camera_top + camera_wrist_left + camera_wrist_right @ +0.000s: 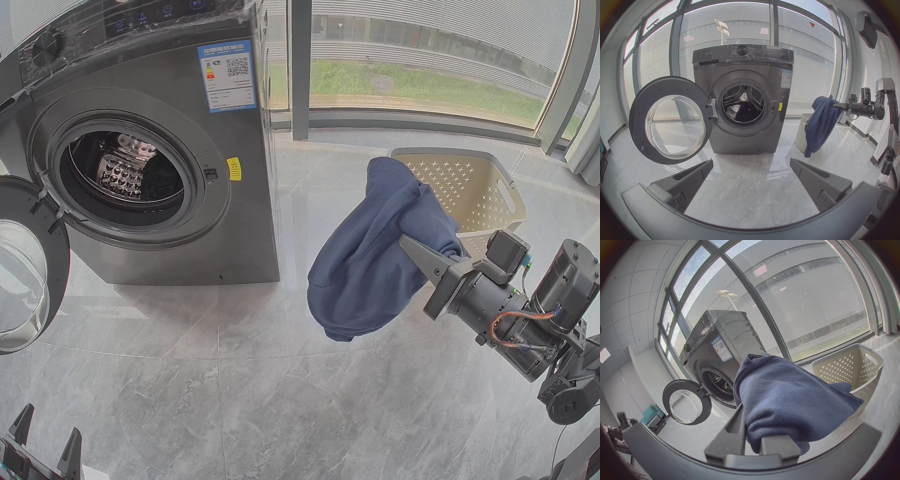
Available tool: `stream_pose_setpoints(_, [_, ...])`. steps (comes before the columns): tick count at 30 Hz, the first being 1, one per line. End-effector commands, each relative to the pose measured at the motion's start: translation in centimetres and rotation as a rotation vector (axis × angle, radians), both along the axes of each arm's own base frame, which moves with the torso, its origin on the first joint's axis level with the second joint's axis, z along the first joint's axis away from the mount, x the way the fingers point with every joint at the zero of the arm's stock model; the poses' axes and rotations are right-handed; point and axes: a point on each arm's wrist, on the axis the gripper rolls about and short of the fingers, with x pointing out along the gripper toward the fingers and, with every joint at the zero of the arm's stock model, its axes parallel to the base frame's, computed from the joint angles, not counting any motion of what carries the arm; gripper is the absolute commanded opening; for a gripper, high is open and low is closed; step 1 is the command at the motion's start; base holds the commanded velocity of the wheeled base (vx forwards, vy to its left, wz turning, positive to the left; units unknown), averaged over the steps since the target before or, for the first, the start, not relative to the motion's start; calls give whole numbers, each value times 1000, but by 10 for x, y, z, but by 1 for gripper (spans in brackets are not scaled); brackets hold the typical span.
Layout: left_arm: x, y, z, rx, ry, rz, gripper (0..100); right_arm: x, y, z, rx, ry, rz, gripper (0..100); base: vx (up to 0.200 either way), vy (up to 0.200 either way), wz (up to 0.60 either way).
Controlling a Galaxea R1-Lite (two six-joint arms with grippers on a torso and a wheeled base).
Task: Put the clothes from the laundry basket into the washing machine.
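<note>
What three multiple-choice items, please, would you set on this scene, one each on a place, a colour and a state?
1. Where does the laundry basket stand relative to the washing machine?
A) on top of it
B) inside it
C) on the floor to its right

2. What colour is the garment in the right gripper?
A) dark blue
B) red
C) white

3. How is the machine's door?
A) shut
B) wide open
C) taken off

Answers:
1 C: the head view shows the basket on the floor, to the right of the machine.
2 A: dark blue cloth hangs from the shut gripper.
3 B: the door is swung aside on its hinge and the drum shows.
</note>
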Motion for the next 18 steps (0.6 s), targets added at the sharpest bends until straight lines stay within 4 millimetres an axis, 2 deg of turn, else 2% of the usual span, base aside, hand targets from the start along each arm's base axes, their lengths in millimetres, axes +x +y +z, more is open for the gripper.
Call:
stream_pose_setpoints(1, [1,0,-5,0,9,0,100,0,0,0,1,-1,1,0,0,200,0])
stream_pose_setpoints(13, [1,0,-5,0,9,0,100,0,0,2,3,-6,-1,0,0,200,0])
stream_pose_setpoints(18, [1,0,-5,-1,9,0,100,0,-1,2,4,-7,-1,0,0,0,0])
